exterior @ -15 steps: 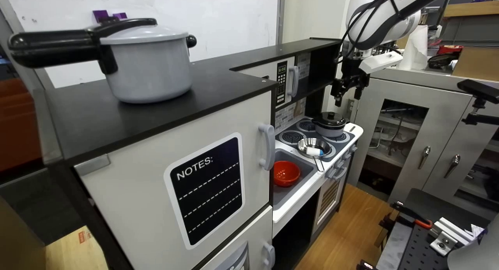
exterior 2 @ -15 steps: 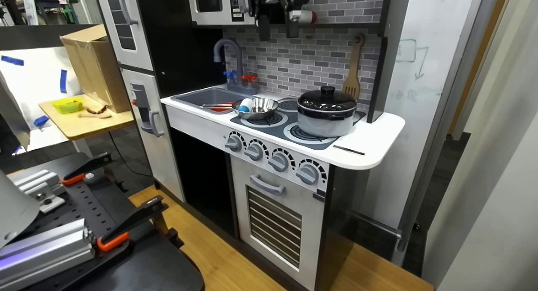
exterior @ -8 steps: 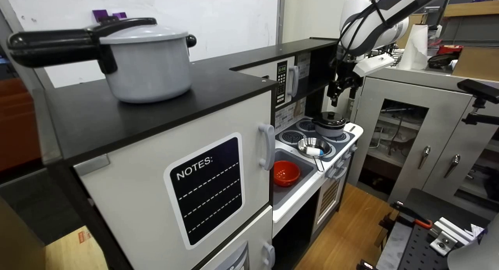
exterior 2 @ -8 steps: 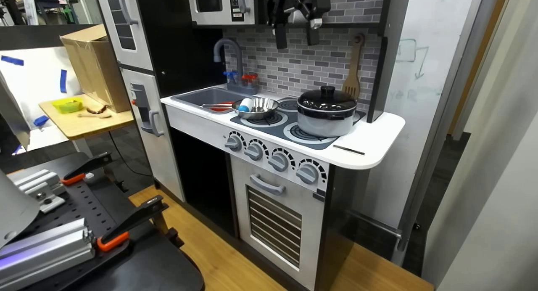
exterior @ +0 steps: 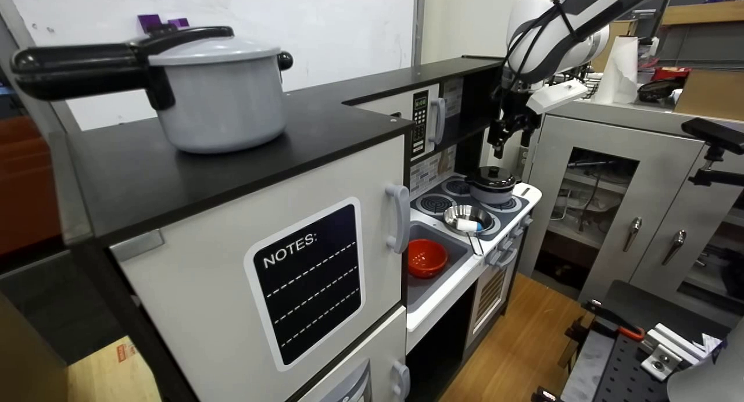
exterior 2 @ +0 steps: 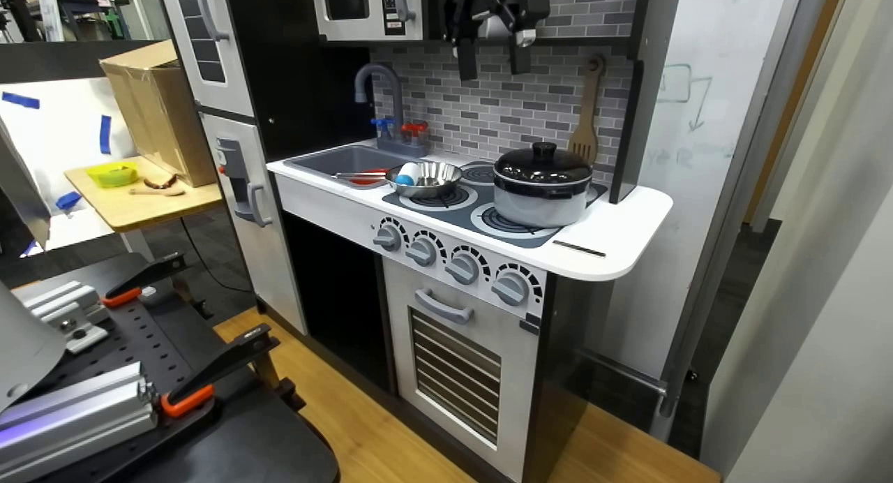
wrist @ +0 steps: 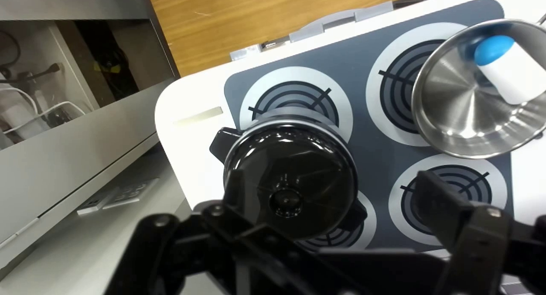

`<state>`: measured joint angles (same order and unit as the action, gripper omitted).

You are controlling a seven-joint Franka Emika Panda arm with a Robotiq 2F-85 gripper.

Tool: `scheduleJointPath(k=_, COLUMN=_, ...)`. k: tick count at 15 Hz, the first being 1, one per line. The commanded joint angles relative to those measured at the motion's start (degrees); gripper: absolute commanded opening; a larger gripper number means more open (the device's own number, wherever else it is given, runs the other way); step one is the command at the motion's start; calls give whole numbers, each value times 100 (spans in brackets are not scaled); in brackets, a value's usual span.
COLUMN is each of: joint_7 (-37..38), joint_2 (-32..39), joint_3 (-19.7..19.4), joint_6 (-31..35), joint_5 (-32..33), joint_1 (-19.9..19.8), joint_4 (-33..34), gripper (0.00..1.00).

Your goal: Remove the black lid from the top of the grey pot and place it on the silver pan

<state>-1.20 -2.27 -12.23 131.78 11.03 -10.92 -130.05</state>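
Observation:
The black lid (exterior 2: 543, 165) with a small knob sits on the grey pot (exterior 2: 536, 209) across the two right burners of the toy stove. In the wrist view the lid (wrist: 298, 167) lies below my gripper, towards the left finger. The silver pan (exterior 2: 444, 181) stands beside the pot, nearer the sink; it also shows in the wrist view (wrist: 456, 116). A white and blue object (wrist: 514, 71) lies in the pan. My gripper (exterior 2: 493, 65) is open and empty, high above the stove and the pot. It also shows open in the wrist view (wrist: 330, 180).
A red bowl (exterior: 427, 258) is in the sink beside the stove. A microwave and shelf (exterior: 427, 123) hang above the counter, close to the gripper. A wooden spatula (exterior 2: 587, 113) hangs on the brick back wall. A large pale pot (exterior: 224, 100) stands on the tall cabinet.
Over the first half second the open gripper moved right in the exterior view facing the stove, and slightly left in the other exterior view. Since then it has barely moved. The lid, pot and pan are unchanged.

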Motion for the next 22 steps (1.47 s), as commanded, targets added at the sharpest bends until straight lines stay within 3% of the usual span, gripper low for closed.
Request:
scheduleJointPath(k=1, joint_7=-5, joint_2=1, joint_3=28, joint_6=-13, joint_5=-4, joint_1=-29, joint_4=9, gripper=100)
scheduleJointPath(k=4, joint_7=4, joint_2=159, joint_3=-21, joint_6=-59, joint_5=-142, joint_1=-68, joint_4=147, gripper=100)
scheduleJointPath(k=10, joint_7=287, joint_2=660, joint_3=-169, joint_6=-50, joint_5=342, joint_1=-161, joint_4=445, gripper=100)
scheduleJointPath(k=17, joint_7=-22, joint_2=918, joint_3=-82, joint_6=3, joint_5=77, joint_1=-111, joint_4=664, gripper=100)
scheduleJointPath(k=22, joint_7=-924, joint_2=989, joint_3=-24, joint_6=145, joint_5=-1025, joint_1=-232, joint_4=702, gripper=100)
